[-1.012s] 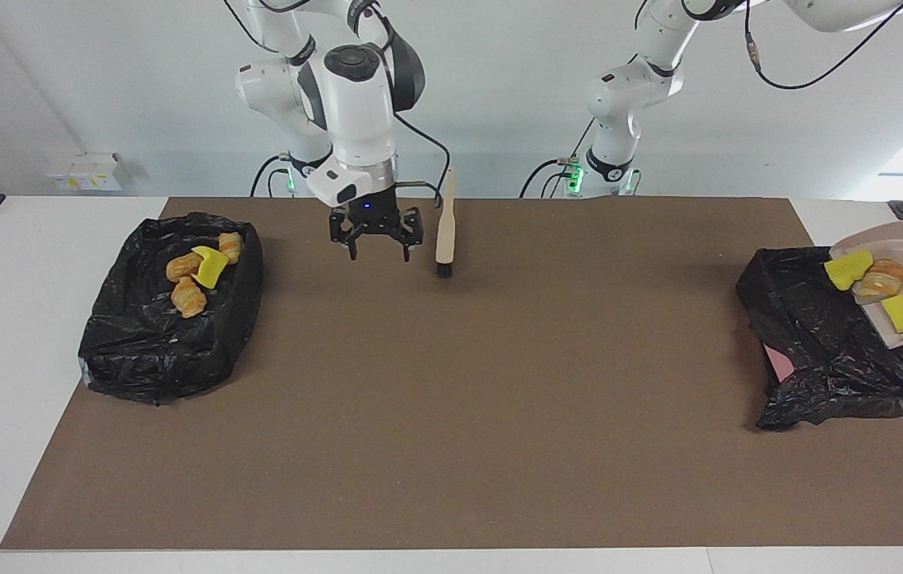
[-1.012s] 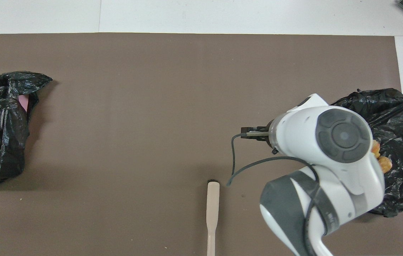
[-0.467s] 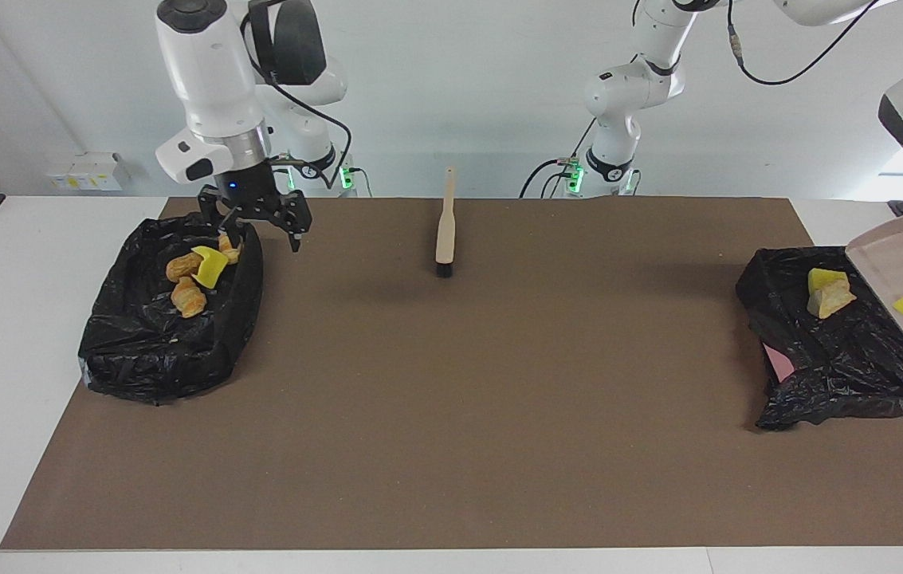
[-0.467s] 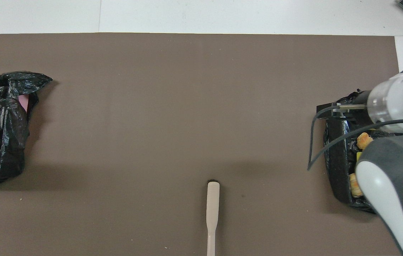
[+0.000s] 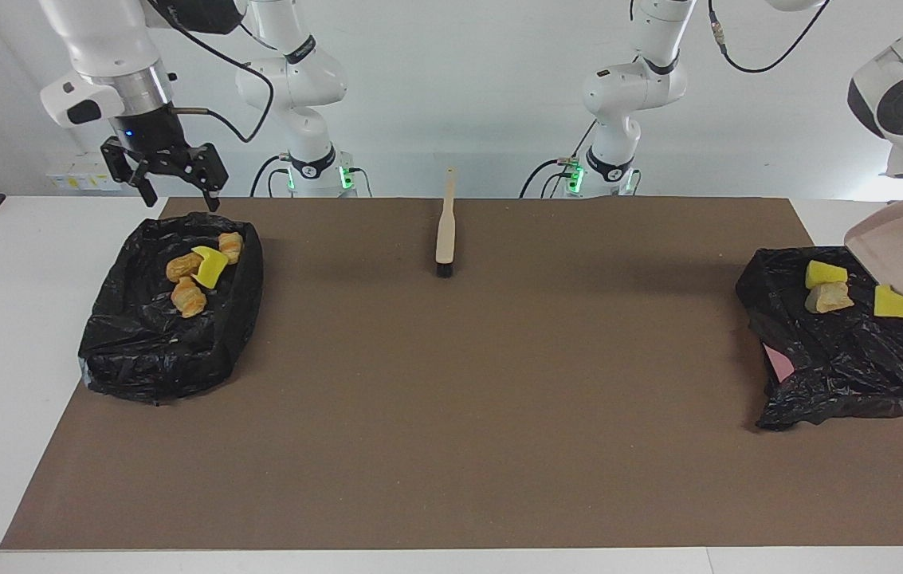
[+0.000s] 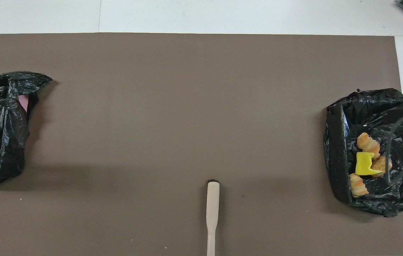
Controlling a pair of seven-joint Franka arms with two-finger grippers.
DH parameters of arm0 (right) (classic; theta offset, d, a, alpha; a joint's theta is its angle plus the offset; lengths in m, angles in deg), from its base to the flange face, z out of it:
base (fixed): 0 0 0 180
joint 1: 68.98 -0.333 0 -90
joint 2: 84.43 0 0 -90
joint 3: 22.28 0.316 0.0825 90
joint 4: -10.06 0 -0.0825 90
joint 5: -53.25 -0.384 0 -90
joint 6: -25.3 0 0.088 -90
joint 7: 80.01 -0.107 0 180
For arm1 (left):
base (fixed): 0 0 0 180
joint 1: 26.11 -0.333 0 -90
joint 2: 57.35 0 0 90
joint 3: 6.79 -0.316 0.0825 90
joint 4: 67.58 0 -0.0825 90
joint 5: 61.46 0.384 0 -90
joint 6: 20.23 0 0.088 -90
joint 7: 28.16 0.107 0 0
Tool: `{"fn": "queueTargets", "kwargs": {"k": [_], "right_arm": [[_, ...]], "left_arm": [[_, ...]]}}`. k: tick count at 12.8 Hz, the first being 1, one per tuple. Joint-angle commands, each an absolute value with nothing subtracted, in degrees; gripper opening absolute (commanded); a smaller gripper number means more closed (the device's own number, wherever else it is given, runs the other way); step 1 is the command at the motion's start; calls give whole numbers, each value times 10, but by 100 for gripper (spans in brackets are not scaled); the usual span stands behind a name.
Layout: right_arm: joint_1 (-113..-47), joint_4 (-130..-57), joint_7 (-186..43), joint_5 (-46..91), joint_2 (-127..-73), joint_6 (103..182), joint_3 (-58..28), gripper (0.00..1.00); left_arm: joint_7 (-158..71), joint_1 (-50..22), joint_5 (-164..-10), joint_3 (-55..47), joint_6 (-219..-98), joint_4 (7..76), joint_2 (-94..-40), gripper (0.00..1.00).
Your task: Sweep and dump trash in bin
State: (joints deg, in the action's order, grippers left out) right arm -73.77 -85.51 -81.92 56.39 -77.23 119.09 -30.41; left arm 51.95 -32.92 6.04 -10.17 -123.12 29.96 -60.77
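Observation:
A beige dustpan [image 5: 901, 243] hangs tilted over the black-bagged bin [image 5: 842, 359] at the left arm's end. Its handle end and my left gripper lie outside both views. On that bag lie trash pieces: a yellow sponge [image 5: 824, 273] and a bread piece [image 5: 827, 297]. Another yellow sponge [image 5: 896, 304] sits at the dustpan's lower lip. My right gripper [image 5: 178, 195] is open and empty, raised above the half of the other black-bagged bin [image 5: 140, 351] away from the robots. That bin holds three bread pieces [image 6: 367, 144] and a yellow sponge [image 6: 365, 164].
A wooden brush [image 5: 445, 227] lies on the brown mat [image 5: 451, 414] midway between the arms, close to the robots, bristles pointing away from them. The right arm's cables [image 6: 398, 156] cross over its bin in the overhead view.
My right gripper swung from beside the brush to above the bin at its own end and rose. The dustpan tipped steeper; a sponge and a bread piece slid onto the bag.

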Motion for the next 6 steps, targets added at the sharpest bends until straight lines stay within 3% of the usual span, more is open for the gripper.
{"fn": "queueTargets", "kwargs": {"k": [1, 6], "right_arm": [[-735, -855, -810, 559, -764, 1162, -305, 100], [-741, -856, -811, 558, -765, 1168, -300, 100]], "left_arm": [[490, -287, 123, -108, -1174, 315, -594, 0], [425, -238, 79, -100, -1110, 310, -582, 0]]}}
